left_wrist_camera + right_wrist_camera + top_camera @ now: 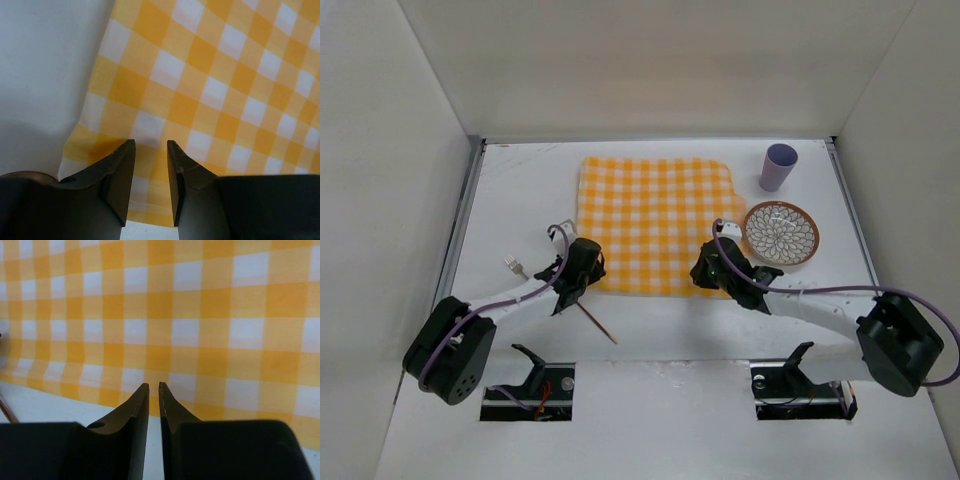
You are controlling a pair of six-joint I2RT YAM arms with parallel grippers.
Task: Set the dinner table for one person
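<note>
A fork [514, 265] lies on the left of the white tabletop [520, 190], apart from the checked cloth [655, 222]. Just to its right, the left end effector [151, 145] sits low over the cloth's near-left corner. Its jaws stand narrowly apart, with the yellow-and-white checks showing through the gap and nothing seen between them. The bare tabletop runs up that side in the left wrist view. A thin brown stick [596, 323] lies slantwise on the tabletop just near of this end effector. The cloth is spread flat across the middle of the tabletop, towards the far side. The right end effector [154, 386] is at the cloth's near edge, towards its right corner. Its jaws are drawn almost together with only a sliver between them, and whether they pinch the fabric cannot be told. Further right, a patterned plate [780, 233] rests on the tabletop just beside the cloth's right edge, and a lilac cup [779, 166] stands upright beyond it
</note>
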